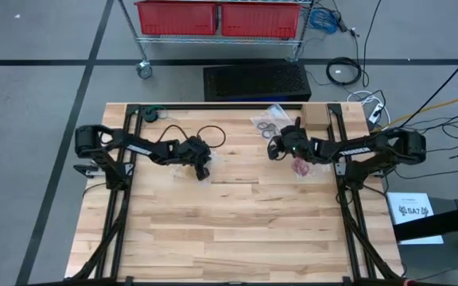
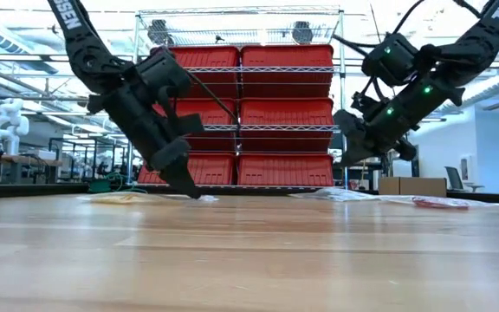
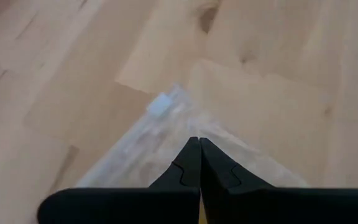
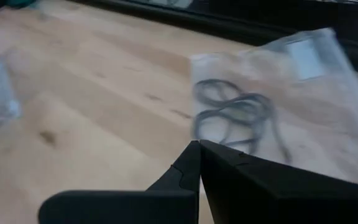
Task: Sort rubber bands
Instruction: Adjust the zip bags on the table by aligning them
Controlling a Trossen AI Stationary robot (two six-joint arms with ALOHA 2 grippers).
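Fingers of my left gripper (image 3: 199, 144) are pressed together on a clear bag (image 3: 166, 134) at the table (image 1: 237, 230). My right gripper (image 4: 199, 147) is closed too, above a bag (image 4: 303, 93) holding black rubber bands (image 4: 235, 115).

Around my claws: table clutter and the room behind

I see the wooden table (image 1: 229, 230) under both claws, a clear plastic bag (image 3: 166, 134) beneath the left one and another bag (image 1: 270, 119) just beyond the right one. Past the table's far edge lie a black mat (image 1: 257, 81) and a wire shelf with red bins (image 2: 241, 113); a cardboard box (image 2: 412, 185) sits on the table at that edge.
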